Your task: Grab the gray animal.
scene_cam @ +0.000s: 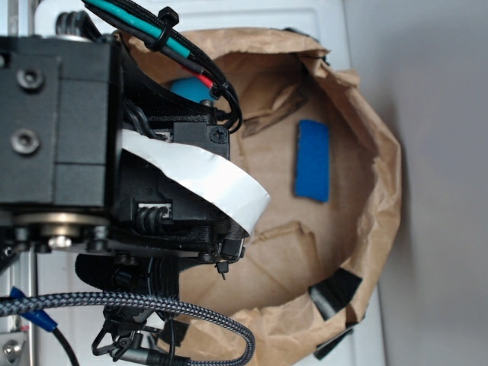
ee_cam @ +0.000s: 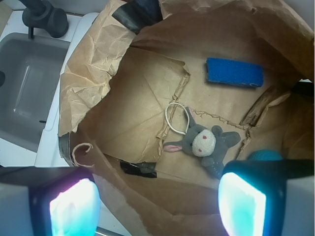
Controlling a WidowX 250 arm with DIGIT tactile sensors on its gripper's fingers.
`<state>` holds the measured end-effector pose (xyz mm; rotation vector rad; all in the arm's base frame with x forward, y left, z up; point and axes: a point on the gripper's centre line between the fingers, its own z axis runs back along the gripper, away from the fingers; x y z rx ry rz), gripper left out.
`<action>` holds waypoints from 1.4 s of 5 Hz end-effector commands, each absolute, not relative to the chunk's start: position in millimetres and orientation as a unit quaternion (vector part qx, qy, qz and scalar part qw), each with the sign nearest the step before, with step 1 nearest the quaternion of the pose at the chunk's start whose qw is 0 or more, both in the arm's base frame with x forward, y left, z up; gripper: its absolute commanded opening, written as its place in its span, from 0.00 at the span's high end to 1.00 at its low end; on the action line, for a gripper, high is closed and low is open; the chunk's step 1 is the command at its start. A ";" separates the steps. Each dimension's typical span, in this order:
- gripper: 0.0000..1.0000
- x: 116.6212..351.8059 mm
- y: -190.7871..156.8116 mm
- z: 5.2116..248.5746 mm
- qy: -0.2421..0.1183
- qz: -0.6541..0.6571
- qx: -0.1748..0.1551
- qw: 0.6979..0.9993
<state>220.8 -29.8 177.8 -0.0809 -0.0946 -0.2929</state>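
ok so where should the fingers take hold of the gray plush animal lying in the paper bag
Probably straight down from above onto the small flat gray plush animal, pinching its body across the narrow middle, below the cream face. It lies flat on the brown paper bag floor; its thin white cord loop looks harder to catch.

A crumpled brown paper bag (ee_cam: pixel 103 73) holds a blue sponge (ee_cam: pixel 234 72) and teal ball (ee_cam: pixel 264 155), beside a gray sink (ee_cam: pixel 29 88).

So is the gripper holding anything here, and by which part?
Nothing is held. The gripper is open above the bag, and the gray animal lies untouched on the bag floor.
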 end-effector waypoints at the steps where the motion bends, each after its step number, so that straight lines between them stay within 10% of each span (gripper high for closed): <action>1: 0.00 250.6 -10.2 147.7 -0.041 -0.213 -0.026 0.976; 4: 0.00 299.5 20.2 90.6 -0.050 -0.256 0.013 0.965; 7: 0.00 285.5 18.6 84.6 -0.064 -0.345 -0.009 0.936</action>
